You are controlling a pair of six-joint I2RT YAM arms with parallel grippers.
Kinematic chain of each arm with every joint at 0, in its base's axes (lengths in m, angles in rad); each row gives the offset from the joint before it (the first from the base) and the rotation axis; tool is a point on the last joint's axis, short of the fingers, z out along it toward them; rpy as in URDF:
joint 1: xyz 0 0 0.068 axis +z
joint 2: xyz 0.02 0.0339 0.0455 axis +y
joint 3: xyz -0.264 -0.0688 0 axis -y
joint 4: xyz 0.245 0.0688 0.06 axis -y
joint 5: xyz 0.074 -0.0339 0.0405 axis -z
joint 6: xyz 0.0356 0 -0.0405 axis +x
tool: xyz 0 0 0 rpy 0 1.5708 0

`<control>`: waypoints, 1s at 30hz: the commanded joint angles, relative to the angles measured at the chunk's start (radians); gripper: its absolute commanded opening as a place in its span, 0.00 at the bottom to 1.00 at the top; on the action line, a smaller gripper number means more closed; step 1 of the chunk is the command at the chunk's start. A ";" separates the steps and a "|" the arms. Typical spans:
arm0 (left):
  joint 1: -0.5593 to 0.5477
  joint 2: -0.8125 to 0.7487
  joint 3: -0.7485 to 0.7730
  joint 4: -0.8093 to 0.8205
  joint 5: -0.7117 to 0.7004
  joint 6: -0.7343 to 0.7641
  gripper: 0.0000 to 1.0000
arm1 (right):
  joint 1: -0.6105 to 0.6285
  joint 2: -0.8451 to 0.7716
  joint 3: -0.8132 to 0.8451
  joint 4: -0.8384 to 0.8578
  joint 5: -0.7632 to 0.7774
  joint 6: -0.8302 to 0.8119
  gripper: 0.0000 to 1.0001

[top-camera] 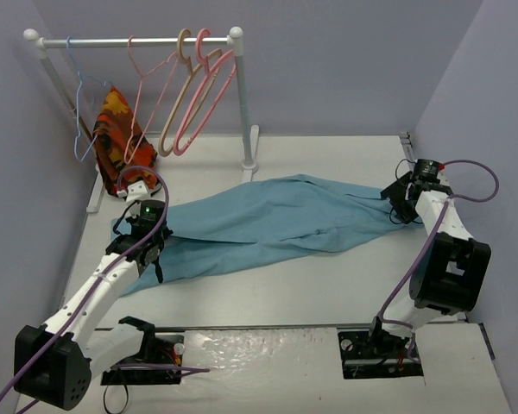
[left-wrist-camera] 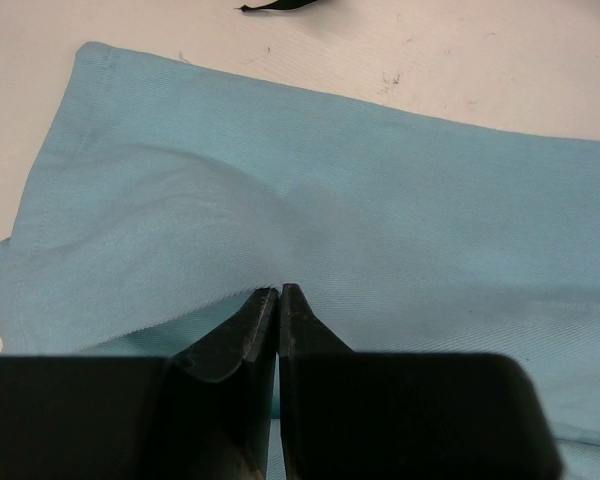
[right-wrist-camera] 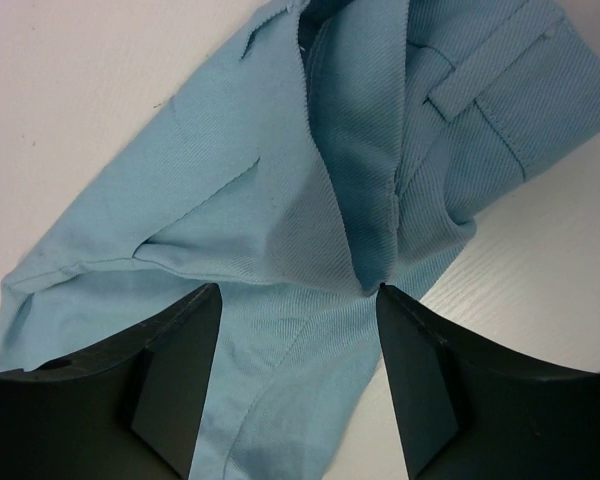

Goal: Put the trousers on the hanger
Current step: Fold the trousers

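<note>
The light blue trousers lie spread across the table from left to right. My left gripper is at their left leg end. In the left wrist view its jaws are shut and pinch a raised ridge of the trousers. My right gripper hovers at the waistband end on the right. In the right wrist view it is open, with its fingers straddling the folded trousers beside a belt loop. The salmon-pink wire hanger hangs on the rail at the back left, far from both grippers.
A white clothes rail stands at the back left on its post. It also carries a thin blue wire hanger, a beige hanger and a thicker pink hanger. An orange patterned cloth hangs under it.
</note>
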 commanded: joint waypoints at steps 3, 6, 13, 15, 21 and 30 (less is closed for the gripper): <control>-0.008 -0.017 0.036 0.025 -0.003 0.011 0.00 | -0.004 0.015 -0.004 0.065 0.034 0.036 0.57; -0.008 -0.018 0.037 0.020 -0.005 0.012 0.00 | -0.006 0.023 -0.004 0.072 0.040 0.037 0.53; -0.008 -0.019 0.038 0.016 -0.009 0.013 0.00 | -0.011 0.033 0.004 0.071 0.055 0.020 0.15; -0.008 -0.018 0.037 0.017 -0.008 0.012 0.00 | -0.012 0.035 0.008 0.070 0.057 0.014 0.03; -0.008 -0.007 0.040 0.020 -0.012 0.016 0.00 | -0.002 0.054 0.130 0.072 0.014 0.006 0.00; -0.007 0.025 0.034 0.044 -0.013 0.017 0.00 | 0.015 0.399 0.769 0.071 -0.110 0.002 0.00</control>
